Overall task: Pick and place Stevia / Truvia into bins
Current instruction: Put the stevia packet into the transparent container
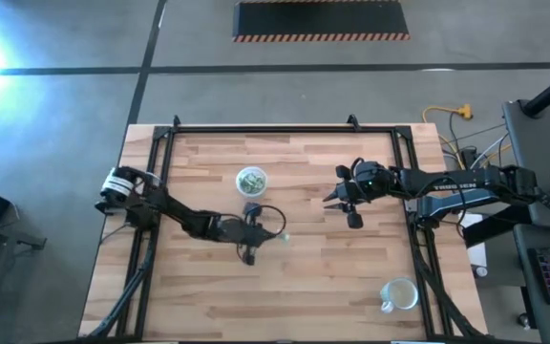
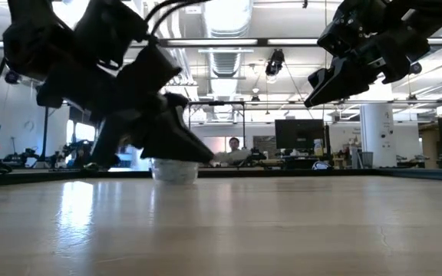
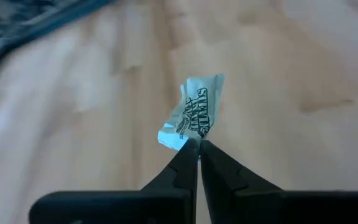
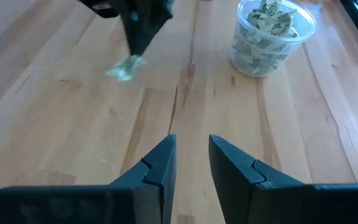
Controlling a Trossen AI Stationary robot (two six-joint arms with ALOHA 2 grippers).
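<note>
One pale green and white Stevia sachet (image 3: 196, 111) sticks out past the tips of my left gripper (image 3: 199, 148), which is shut on it over the middle of the table (image 1: 275, 232). The right wrist view shows that sachet (image 4: 127, 67) under the left fingers. A round translucent bin (image 1: 250, 180) holding several sachets stands just beyond, toward the far edge; it also shows in the right wrist view (image 4: 270, 35) and the low view (image 2: 175, 170). My right gripper (image 4: 191, 158) hovers open above the wood, right of centre (image 1: 340, 199), with nothing between its fingers. My left gripper pinches the sachet's near end (image 3: 191, 138) between its two fingertips. The fingers slant down from the table's left side. The crumpled sachet juts forward and down beyond the tips, close over the wood; whether its free end touches the table, I cannot tell.
A second whitish cup (image 1: 399, 294) stands near the table's near right corner. A black frame (image 1: 285, 129) runs along the far edge and the sides. Bare wood lies between the two grippers. A person sits far off in the room (image 2: 234, 146).
</note>
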